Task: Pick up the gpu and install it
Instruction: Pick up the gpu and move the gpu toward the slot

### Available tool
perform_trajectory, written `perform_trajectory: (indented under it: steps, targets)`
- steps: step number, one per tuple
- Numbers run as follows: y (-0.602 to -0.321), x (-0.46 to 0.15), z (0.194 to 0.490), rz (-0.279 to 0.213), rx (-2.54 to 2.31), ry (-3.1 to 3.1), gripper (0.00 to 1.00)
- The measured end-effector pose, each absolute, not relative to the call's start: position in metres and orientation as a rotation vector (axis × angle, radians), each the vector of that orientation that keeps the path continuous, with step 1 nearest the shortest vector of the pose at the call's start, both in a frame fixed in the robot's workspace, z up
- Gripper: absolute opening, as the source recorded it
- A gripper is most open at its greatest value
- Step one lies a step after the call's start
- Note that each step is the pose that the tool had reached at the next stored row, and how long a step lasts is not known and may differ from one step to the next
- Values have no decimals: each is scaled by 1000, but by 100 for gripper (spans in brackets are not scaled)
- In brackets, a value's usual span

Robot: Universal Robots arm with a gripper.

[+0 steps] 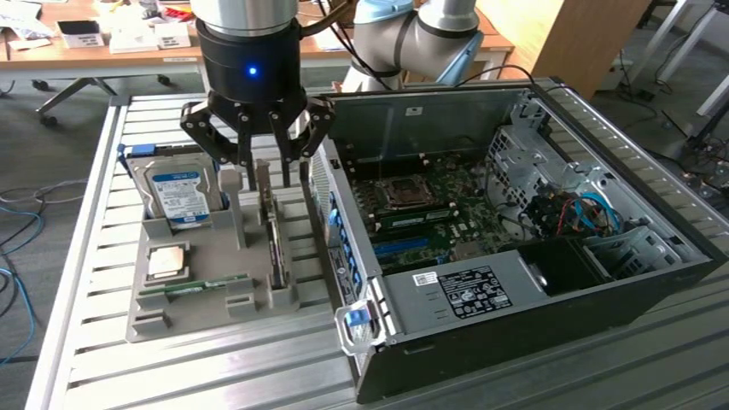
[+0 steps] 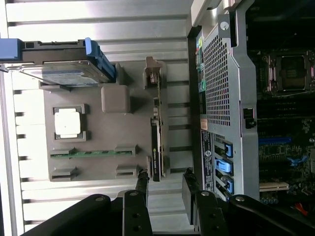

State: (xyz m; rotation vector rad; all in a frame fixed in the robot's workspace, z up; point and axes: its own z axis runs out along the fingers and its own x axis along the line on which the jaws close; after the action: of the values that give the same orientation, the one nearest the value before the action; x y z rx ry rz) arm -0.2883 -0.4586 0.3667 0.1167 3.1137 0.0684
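Gripper (image 1: 265, 162) hangs over the grey parts holder (image 1: 205, 299), fingers (image 2: 142, 183) part open, nothing between the pads. No contact with any part visible.

The gpu (image 1: 273, 231) stands on its long edge in a slot of the holder, directly below the fingers. In the wrist view the card (image 2: 156, 142) runs in line with the gap between the two fingertips, one end of it lying in that gap, the silver bracket at the end away from them. One finger sits to each side of the card's plane.

Beyond the finger on the exterior view's left: hard drive (image 1: 179, 192) with blue-white label, upright in the holder, and lower down a cpu (image 1: 167, 260) lying flat and a narrow green RAM stick (image 1: 211, 284) in its slot.

Beyond the other finger, close by: the open computer case (image 1: 547, 290), lying on its side, motherboard (image 1: 422, 213) exposed. The case's perforated rear panel (image 2: 221, 98) faces the holder.

Holder and case both rest on a slatted metal table (image 1: 228, 367).
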Motion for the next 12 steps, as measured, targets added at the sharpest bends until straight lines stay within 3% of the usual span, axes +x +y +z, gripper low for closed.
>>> perform_trajectory:
  steps: [12]
  targets:
    - [-459, -288, 359, 68, 117, 3114, 42]
